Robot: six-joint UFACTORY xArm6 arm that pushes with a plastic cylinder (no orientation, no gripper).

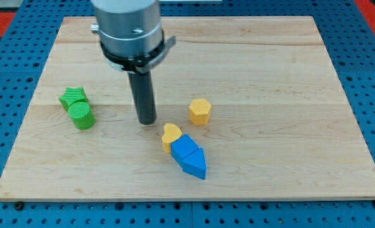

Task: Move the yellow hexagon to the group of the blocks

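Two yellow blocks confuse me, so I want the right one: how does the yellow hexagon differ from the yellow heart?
The yellow hexagon has flat sides; the yellow heart has a notched, rounded top. The hexagon stands alone; the heart touches the blue blocks. The hexagon lies right of my tip, the heart below-right. Both are yellow.

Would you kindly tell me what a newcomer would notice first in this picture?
First the big grey arm at the view's top, its dark rod ending in my tip, left of the yellow hexagon. Below them, a yellow heart touches two blue blocks; two green blocks sit at the view's left.
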